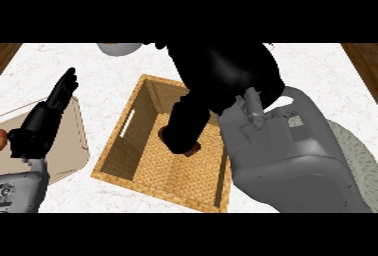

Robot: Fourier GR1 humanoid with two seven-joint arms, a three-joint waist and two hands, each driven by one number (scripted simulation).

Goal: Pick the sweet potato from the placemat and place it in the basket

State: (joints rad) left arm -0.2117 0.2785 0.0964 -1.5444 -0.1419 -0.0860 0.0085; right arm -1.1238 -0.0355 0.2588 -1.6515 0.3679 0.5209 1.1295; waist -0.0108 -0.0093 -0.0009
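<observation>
The right hand [193, 120] reaches inside the woven basket [118, 145], fingers curled around the sweet potato [193, 148], probably to release it there.

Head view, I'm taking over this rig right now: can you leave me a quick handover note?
Right hand: reaching down into the wicker basket, fingers curled round the sweet potato, only a sliver of it showing.
Left hand: open, resting at the view's left, fingers up, over the beige board.
Done: sweet potato is off the placemat and inside the basket's opening.
Left: release it, withdraw the right hand.
</observation>
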